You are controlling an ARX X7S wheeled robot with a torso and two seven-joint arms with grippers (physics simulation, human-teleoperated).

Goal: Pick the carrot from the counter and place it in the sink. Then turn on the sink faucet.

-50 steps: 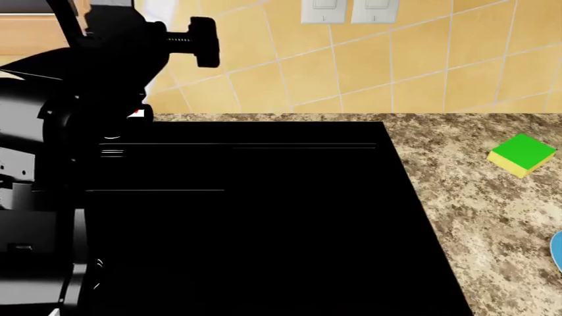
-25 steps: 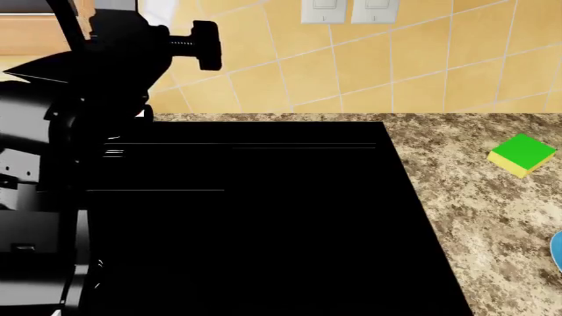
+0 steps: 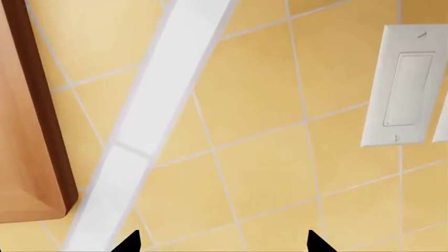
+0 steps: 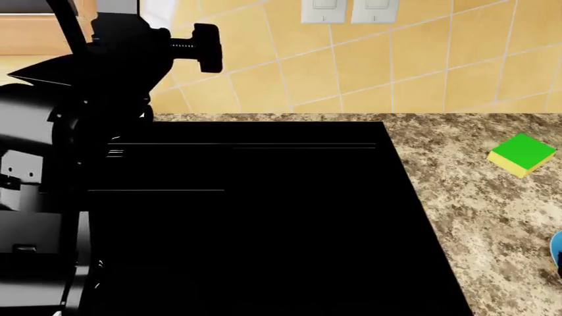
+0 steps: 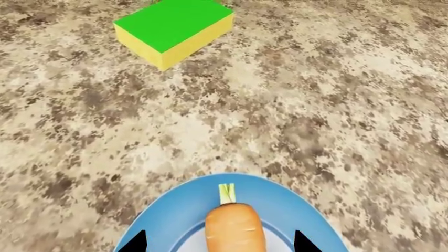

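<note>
The carrot (image 5: 234, 228) lies on a blue plate (image 5: 161, 226) on the speckled counter (image 5: 315, 105), its green stem tip pointing away from the gripper. My right gripper (image 5: 219, 244) is open, with a fingertip on either side of the carrot and not closed on it. My left gripper (image 3: 224, 244) is open and empty, raised and facing the tiled wall. In the head view the left arm (image 4: 123, 66) stands over the back left of the black sink (image 4: 263, 224). The faucet is hidden behind that arm.
A green-and-yellow sponge (image 4: 522, 155) lies on the counter (image 4: 474, 197) right of the sink and also shows in the right wrist view (image 5: 175, 29). The plate's edge (image 4: 556, 247) shows at the far right. Wall switches (image 4: 351, 10) and a wooden cabinet (image 3: 28, 131) are nearby.
The left arm has shifted slightly and now covers the small red mark that showed at the sink's back left. The dark tip of the right gripper has also come into view at the plate.
</note>
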